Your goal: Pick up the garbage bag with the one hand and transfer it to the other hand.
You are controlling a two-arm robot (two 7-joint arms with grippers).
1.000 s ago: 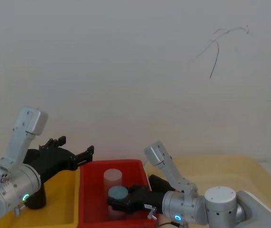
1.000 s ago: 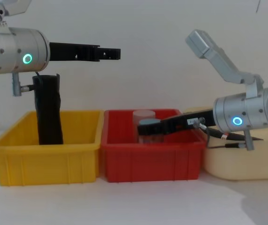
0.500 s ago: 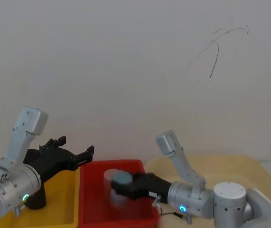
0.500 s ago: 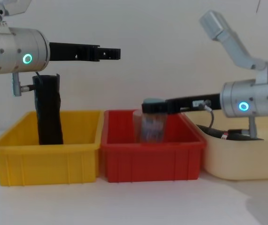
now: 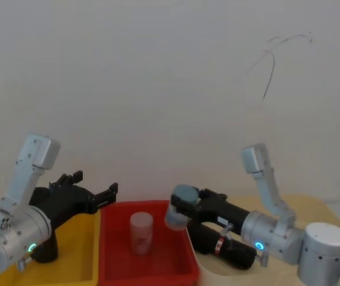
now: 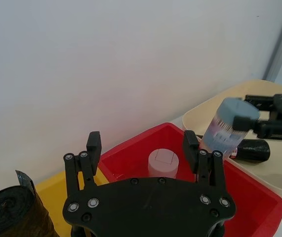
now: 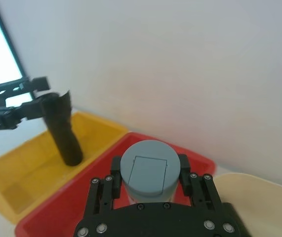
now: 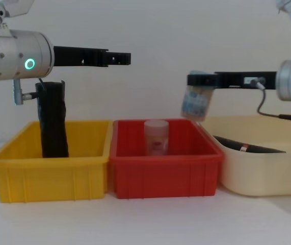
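Note:
The garbage bag (image 5: 224,251), a black roll with a red-and-white band, lies in the cream bin (image 8: 267,178); it also shows in the chest view (image 8: 248,148) and the left wrist view (image 6: 252,150). My right gripper (image 5: 181,199) hovers above the boundary between the red and cream bins, shut on a clear jar with a grey-blue lid (image 8: 196,101), seen up close in its wrist view (image 7: 148,173). My left gripper (image 5: 93,183) hangs open and empty over the yellow bin (image 8: 48,176), fingers (image 6: 94,145) spread wide.
A plain black roll (image 8: 52,120) stands upright in the yellow bin under the left wrist. A second clear jar with a pale lid (image 8: 156,137) stands in the red bin (image 8: 165,171). The three bins sit side by side against a white wall.
My right gripper has lifted the grey-lidded jar out of the red bin and carried it up and rightward toward the cream bin. The left arm has not moved.

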